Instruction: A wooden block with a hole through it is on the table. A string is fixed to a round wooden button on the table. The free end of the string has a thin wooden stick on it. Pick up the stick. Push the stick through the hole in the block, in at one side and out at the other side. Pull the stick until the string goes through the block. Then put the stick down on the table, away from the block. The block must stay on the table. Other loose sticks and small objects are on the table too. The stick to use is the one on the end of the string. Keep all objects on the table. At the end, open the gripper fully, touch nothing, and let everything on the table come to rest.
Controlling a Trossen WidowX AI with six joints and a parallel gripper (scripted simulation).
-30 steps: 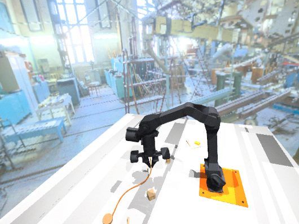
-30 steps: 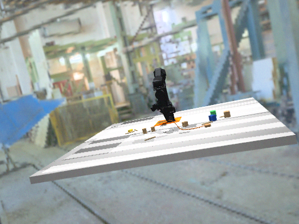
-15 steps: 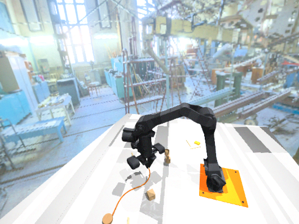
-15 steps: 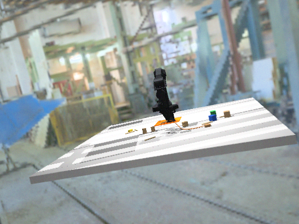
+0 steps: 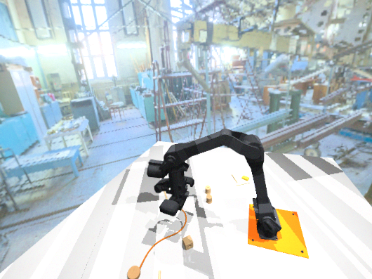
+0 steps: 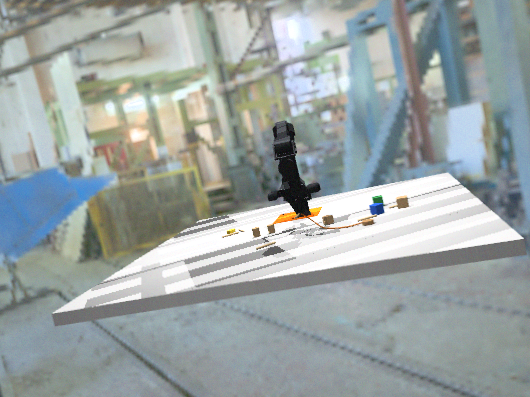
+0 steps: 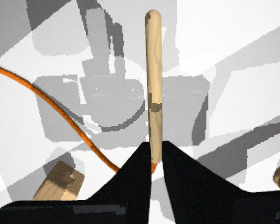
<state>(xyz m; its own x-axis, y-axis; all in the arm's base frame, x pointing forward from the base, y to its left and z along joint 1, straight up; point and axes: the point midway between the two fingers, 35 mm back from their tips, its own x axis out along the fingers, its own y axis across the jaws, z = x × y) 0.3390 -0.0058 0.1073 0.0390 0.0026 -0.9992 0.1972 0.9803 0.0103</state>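
My gripper point(image 7: 155, 148) is shut on the pale wooden stick point(image 7: 154, 60) at its string end. The stick points away from the fingers, above the table. The orange string point(image 5: 154, 244) point(image 6: 337, 228) point(image 7: 65, 111) curves from the fingers to the round wooden button point(image 5: 133, 272) point(image 6: 368, 221). The wooden block point(image 5: 187, 242) point(image 6: 328, 219) point(image 7: 59, 182) stands on the table, apart from the stick and beside the string. It is at the lower left in the wrist view. Its hole is hard to make out. The arm hides the fingertips in the top and exterior views.
Two wooden cylinders point(image 5: 208, 189) point(image 5: 209, 199) stand near the arm. A yellow piece point(image 5: 245, 178) point(image 6: 231, 231) lies by thin sticks. Loose sticks point(image 5: 159, 274) point(image 6: 266, 245) lie on the table. Blue point(image 6: 376, 208), green point(image 6: 377, 200) and wooden point(image 6: 402, 202) cubes stand beyond the button.
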